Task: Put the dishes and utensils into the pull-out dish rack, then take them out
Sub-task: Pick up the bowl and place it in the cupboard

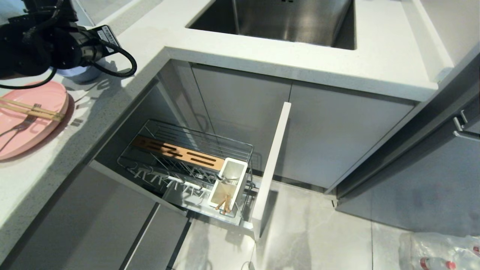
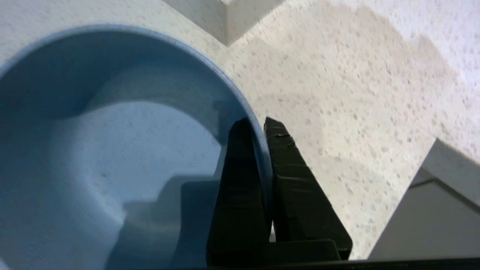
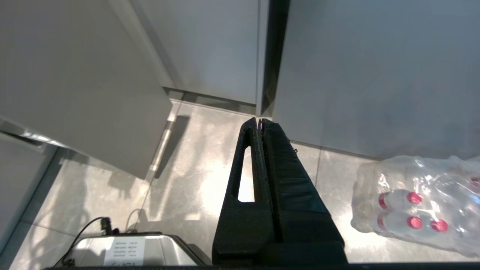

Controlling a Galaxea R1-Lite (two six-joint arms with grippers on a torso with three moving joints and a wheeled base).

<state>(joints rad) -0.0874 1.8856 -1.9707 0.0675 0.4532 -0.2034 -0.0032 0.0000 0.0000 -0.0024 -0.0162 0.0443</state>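
Note:
On the counter's back left stands the small blue-grey bowl (image 2: pixel 112 150), partly hidden under my left arm (image 1: pixel 56 41) in the head view (image 1: pixel 84 75). My left gripper (image 2: pixel 258 123) is shut on the bowl's rim, one finger inside and one outside. The pink plate (image 1: pixel 41 123) lies on the counter nearer me, with the wooden chopsticks (image 1: pixel 30 108) and a silver fork (image 1: pixel 22 125) on it. The pull-out dish rack (image 1: pixel 180 153) stands open below, and its white utensil cup (image 1: pixel 229 182) holds brown sticks. My right gripper (image 3: pixel 259 120) hangs shut and empty over the floor.
The steel sink (image 1: pixel 285 18) is set into the white counter (image 1: pixel 232 41) at the back. The drawer's front panel (image 1: pixel 272 161) juts out over the tiled floor. A wrapped pack of water bottles (image 3: pixel 412 202) lies on the floor at the right.

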